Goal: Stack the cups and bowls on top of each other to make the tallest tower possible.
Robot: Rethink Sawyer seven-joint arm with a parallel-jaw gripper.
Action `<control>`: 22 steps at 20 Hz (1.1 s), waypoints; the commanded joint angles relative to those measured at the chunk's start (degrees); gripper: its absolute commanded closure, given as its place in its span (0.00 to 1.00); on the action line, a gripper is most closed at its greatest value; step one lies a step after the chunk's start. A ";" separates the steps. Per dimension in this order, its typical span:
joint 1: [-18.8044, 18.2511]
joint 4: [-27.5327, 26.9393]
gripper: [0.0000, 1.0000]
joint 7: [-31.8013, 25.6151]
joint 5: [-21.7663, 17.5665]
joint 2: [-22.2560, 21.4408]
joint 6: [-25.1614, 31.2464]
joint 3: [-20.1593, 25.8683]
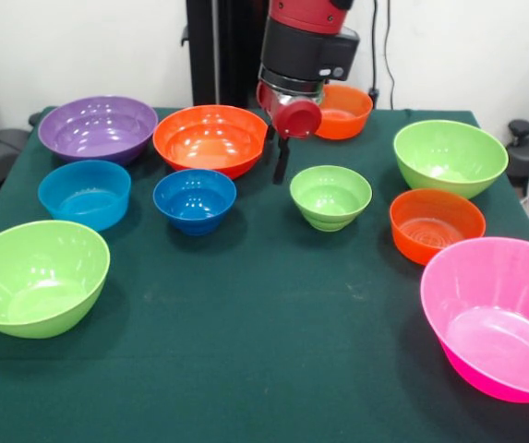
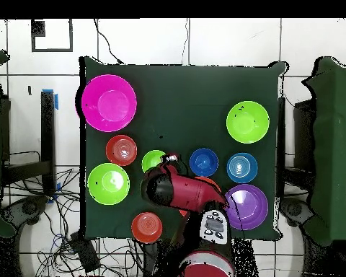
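The red and black arm's gripper (image 1: 281, 164) hangs over the far middle of the green-clothed table (image 1: 264, 341); one dark finger shows below the wrist, and whether the hand is spread or closed cannot be told; nothing is seen in its grasp. No tower stands; the bowls lie apart. The large orange bowl (image 1: 210, 138) sits just left of the gripper, the small lime green bowl (image 1: 330, 196) near and slightly right of it, the dark blue bowl (image 1: 195, 199) near and left; the pink bowl (image 1: 497, 314) lies well apart at the near right.
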 commanded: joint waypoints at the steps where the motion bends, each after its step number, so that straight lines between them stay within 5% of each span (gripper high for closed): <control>1: 1.65 -3.77 0.00 1.14 1.68 2.10 8.72 4.77; 12: 6.44 -11.74 0.00 3.16 5.08 6.32 13.29 2.58; 22: 5.98 -11.31 0.00 2.27 4.06 6.81 11.90 2.69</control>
